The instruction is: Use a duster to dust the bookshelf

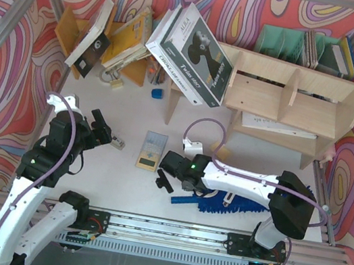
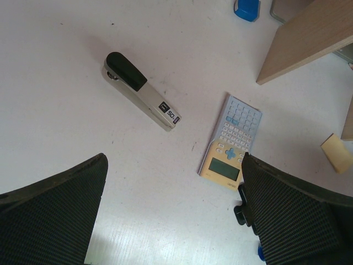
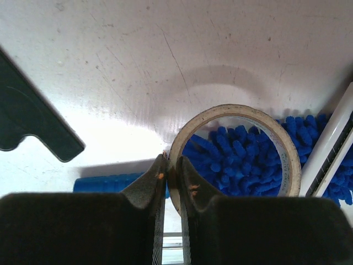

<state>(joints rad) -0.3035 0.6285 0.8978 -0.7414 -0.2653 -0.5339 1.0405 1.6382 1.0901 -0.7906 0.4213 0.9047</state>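
The right claw (image 3: 171,174) pinches a tape roll (image 3: 289,165) by its wall over the duster (image 3: 237,160), probably to clear it. The duster lies on the worktop (image 1: 120,181) before the bookshelf (image 1: 293,98); the left claw (image 2: 174,165) gapes wide

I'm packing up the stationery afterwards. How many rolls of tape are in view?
1. The roll of tape is pinched at its wall by the right end effector, with the blue duster showing through its hole. Others may be hidden.
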